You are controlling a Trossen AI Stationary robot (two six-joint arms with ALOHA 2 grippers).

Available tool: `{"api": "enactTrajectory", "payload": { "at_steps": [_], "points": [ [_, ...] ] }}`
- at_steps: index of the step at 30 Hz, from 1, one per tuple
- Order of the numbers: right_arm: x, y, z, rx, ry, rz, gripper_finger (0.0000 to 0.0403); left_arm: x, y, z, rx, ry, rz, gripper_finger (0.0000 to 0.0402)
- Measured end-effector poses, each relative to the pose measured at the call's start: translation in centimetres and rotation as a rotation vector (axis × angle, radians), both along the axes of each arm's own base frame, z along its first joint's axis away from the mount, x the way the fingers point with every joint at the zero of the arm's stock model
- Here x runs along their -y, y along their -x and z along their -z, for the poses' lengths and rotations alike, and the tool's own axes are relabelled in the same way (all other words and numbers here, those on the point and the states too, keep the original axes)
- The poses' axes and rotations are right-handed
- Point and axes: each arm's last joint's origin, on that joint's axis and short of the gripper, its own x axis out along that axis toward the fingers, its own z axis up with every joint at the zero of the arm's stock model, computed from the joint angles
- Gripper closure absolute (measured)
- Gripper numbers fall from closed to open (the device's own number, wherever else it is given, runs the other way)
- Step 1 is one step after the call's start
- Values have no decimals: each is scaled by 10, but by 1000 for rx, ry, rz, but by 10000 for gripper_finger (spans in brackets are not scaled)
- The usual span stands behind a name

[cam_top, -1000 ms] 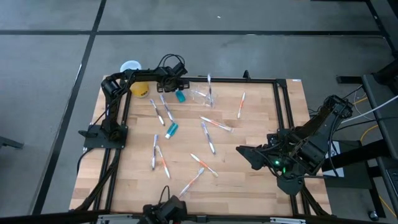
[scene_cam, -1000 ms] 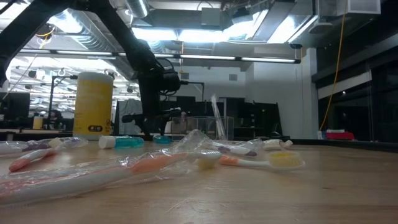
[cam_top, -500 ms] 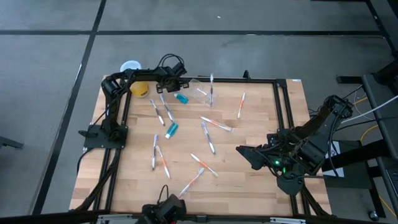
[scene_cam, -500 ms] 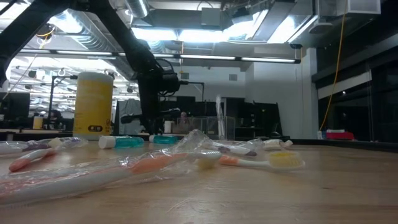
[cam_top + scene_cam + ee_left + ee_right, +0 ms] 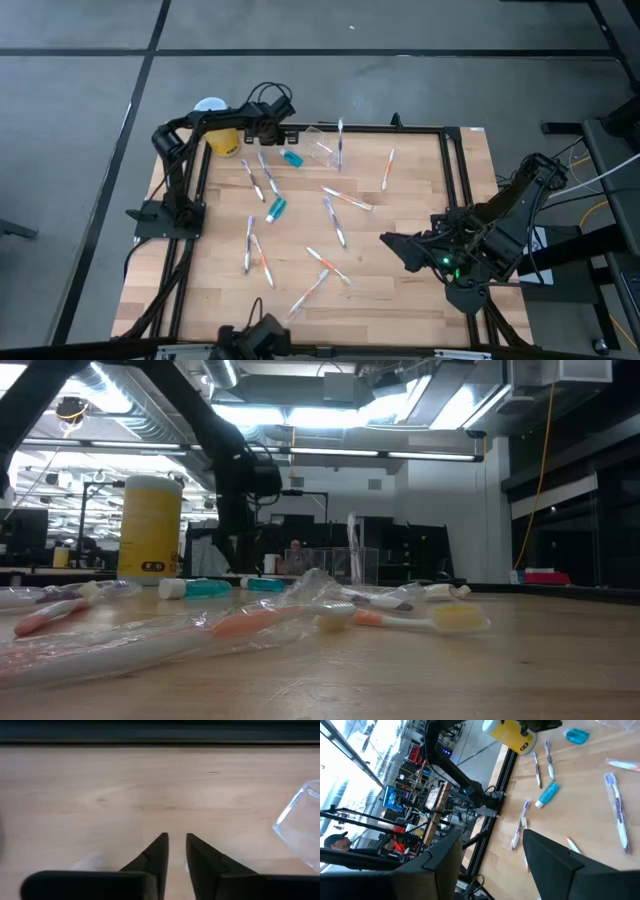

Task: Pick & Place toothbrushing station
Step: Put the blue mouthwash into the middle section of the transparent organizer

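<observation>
While toothbrushes [image 5: 335, 222] litter the wooden table [image 5: 400, 290], both end effectors hang empty under ceiling lights [image 5: 250, 415].

Clear toothbrushing station [image 5: 322, 147] sits near the table's far edge.

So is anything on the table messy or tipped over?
Yes. Toothbrushes lie scattered all over the wooden table, some in wrappers, pointing every which way. The clear toothbrushing station sits skewed near the far edge, with one brush standing in it. The left gripper, beside it, holds nothing.
</observation>
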Motion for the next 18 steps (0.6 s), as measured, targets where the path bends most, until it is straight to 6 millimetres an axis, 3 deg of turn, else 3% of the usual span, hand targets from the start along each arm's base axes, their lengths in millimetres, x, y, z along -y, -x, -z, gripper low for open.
{"api": "enactTrajectory", "payload": {
  "at_steps": [5, 12, 18],
  "points": [
    [0, 0, 0, -3, 6, -1, 190, 8, 5, -21, 12, -24, -24, 282],
    [1, 0, 0, 3, 36, 13, 190, 23, -5, -22, 78, 23, -263, 223],
    [-1, 1, -1, 8, 29, 6, 190, 30, -6, -18, 102, 4, -462, 211]
  ]
}}
